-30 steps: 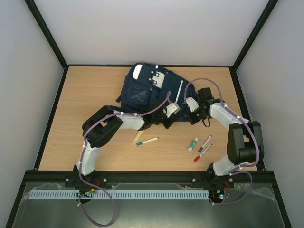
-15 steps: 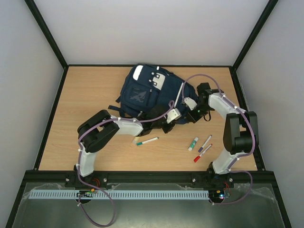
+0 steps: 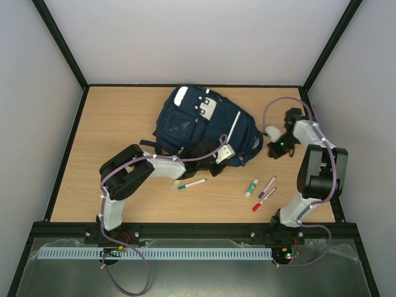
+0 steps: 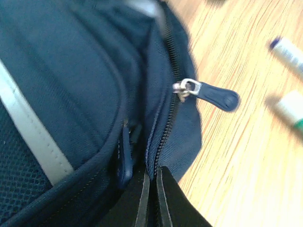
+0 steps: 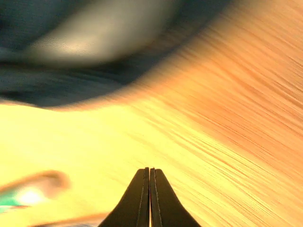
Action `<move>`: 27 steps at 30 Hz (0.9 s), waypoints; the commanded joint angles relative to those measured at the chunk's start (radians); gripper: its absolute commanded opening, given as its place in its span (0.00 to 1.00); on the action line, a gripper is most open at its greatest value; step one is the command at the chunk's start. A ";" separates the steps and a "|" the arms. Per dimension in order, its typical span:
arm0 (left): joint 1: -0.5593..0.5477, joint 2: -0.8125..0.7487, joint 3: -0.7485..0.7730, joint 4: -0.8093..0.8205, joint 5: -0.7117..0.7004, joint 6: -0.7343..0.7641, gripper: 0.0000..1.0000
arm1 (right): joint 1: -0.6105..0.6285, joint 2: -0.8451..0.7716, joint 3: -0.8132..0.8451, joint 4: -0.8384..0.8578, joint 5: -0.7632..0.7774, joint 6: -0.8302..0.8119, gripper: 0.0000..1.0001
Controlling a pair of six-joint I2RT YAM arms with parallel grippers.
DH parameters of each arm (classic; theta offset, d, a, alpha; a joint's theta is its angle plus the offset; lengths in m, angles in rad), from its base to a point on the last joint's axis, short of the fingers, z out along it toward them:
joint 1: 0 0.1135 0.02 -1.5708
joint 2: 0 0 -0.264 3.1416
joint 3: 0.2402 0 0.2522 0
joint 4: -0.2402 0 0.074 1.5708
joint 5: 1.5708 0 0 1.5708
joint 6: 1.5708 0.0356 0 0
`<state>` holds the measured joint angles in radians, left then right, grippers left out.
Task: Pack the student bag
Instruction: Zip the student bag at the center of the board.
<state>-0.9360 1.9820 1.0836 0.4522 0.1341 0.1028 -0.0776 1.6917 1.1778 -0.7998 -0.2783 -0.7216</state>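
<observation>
The right gripper (image 5: 149,171), pressed together, has been pulled away from the student bag (image 3: 185,124); the left gripper (image 4: 152,171) is kept pressed together at it

Top cam overhead; L wrist close on same bag (image 3: 198,131).

My left arm (image 3: 133,170) and right arm (image 3: 318,176) are black at the joints with white shells between, a purple cable (image 3: 279,100) loops along each, and my fingers (image 4: 177,208) are thin black wedges.

The wooden table (image 3: 99,136) carries the student bag (image 3: 198,127), a green-tipped pen (image 3: 192,184) and three markers (image 3: 267,187).
</observation>
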 commanded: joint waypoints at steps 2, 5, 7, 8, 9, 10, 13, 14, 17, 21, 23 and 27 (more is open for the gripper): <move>0.036 -0.036 -0.059 -0.129 -0.068 -0.008 0.02 | -0.152 0.039 0.032 0.053 0.404 0.002 0.01; 0.034 -0.038 -0.053 -0.129 -0.062 -0.009 0.02 | -0.150 0.037 0.033 0.030 0.347 0.020 0.01; 0.032 -0.036 -0.047 -0.128 -0.056 -0.013 0.02 | -0.143 0.018 0.024 0.008 0.282 0.020 0.01; 0.032 -0.034 -0.043 -0.126 -0.050 -0.017 0.02 | -0.137 0.002 0.015 0.001 0.247 0.019 0.01; 0.032 -0.033 -0.042 -0.124 -0.047 -0.023 0.02 | -0.133 -0.014 0.008 -0.005 0.210 0.021 0.01; 0.032 -0.031 -0.042 -0.119 -0.043 -0.032 0.02 | -0.128 -0.030 0.003 -0.019 0.162 0.021 0.01; 0.034 -0.027 -0.034 -0.101 -0.035 -0.045 0.02 | -0.098 -0.077 -0.020 -0.040 0.031 0.030 0.13; 0.034 -0.023 -0.028 -0.104 -0.038 -0.046 0.02 | -0.085 -0.096 -0.035 -0.035 0.008 0.023 0.16; 0.034 -0.028 -0.015 -0.117 -0.067 -0.034 0.04 | -0.036 -0.156 -0.069 0.022 -0.006 0.009 0.27; 0.043 -0.069 -0.020 -0.151 -0.122 -0.007 0.18 | -0.018 -0.150 0.006 0.069 -0.040 0.030 0.36; 0.044 -0.104 -0.031 -0.166 -0.135 -0.027 0.35 | -0.013 -0.096 0.092 0.080 -0.065 0.057 0.41; 0.040 -0.238 -0.113 -0.166 -0.129 -0.138 0.53 | 0.008 0.067 0.291 0.085 -0.104 0.144 0.49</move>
<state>-0.9138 1.8931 1.0298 0.2790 0.0696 0.0509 -0.0883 1.6222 1.3018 -0.7315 -0.3080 -0.6674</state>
